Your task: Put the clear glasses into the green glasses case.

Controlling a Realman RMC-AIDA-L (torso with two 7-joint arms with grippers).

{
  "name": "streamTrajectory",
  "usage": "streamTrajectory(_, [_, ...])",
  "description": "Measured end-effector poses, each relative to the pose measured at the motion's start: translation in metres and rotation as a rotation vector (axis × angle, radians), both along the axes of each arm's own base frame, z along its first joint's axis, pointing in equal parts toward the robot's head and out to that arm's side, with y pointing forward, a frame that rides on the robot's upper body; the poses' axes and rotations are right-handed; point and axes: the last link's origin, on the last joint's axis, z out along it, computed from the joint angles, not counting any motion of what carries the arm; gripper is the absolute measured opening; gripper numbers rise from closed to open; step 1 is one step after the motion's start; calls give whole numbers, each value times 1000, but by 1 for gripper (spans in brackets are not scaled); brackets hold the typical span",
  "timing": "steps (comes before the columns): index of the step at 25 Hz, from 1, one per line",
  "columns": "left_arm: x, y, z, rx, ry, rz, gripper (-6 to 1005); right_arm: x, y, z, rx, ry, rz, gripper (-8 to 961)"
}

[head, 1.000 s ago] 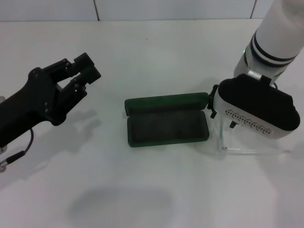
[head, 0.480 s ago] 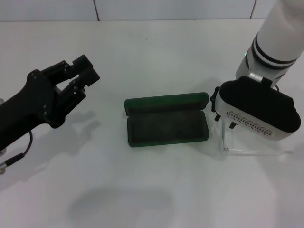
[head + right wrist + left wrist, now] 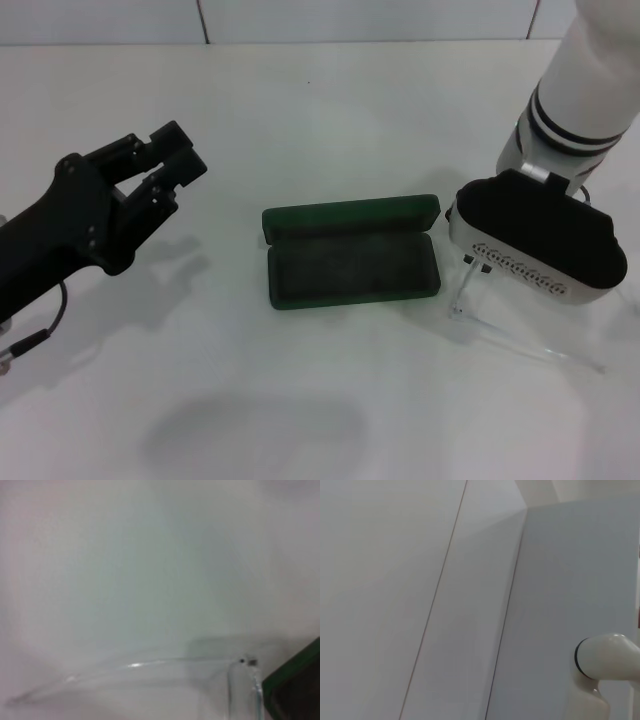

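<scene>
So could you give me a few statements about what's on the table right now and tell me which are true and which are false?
1. The case lies open. True.
2. The glasses are already inside the case. False: they are outside it, on the table on the robot's right side of the case.
3. The right end effector is directly over the glasses. True.
4. The left end effector is touching the case. False: it hovers well apart from it, on the robot's left.
5. The case is red. False: it is dark green.
</scene>
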Motion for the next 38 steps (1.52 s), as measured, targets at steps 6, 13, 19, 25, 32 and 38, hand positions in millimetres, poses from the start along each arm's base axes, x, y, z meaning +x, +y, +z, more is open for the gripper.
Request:
streamTrajectory(6, [-3, -4, 0, -3, -1, 7, 275, 2, -4, -4, 25, 1, -10, 136])
streamTrajectory(13, [-4, -11, 1, -6, -16, 1, 275, 5, -11, -5, 62, 32, 4, 106])
streamTrajectory(19, [-5, -14, 2, -9, -21, 0, 275, 1, -20, 0, 84, 79, -64, 107])
streamTrajectory(25, [-6, -14, 4, -10, -23, -1, 274, -5, -32, 7, 90, 172, -214, 107])
streamTrajectory(32, [-3, -15, 9, 2, -32, -30, 274, -16, -37, 38, 134, 388, -372, 107])
streamTrajectory(38, [1, -16, 21, 23, -74, -78, 274, -13, -39, 73, 189, 691, -525, 107])
